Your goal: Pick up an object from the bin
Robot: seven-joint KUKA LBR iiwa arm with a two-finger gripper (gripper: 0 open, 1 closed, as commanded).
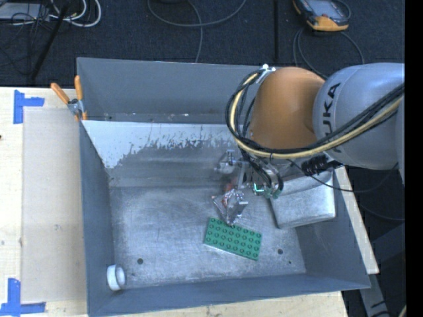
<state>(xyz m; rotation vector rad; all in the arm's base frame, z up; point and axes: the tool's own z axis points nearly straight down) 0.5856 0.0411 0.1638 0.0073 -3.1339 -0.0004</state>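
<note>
Grey metal bin: green studded plate lies flat on the floor, its far-left corner just beside the jaws, whose open or closed state cannot be told.

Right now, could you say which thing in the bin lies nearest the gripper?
The green studded plate, beside the gripper; the white cap lies far away.

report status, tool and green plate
Tool low over upper edge of green plate. Plate flat on bin floor. White cap far off in lower-left corner.
</note>
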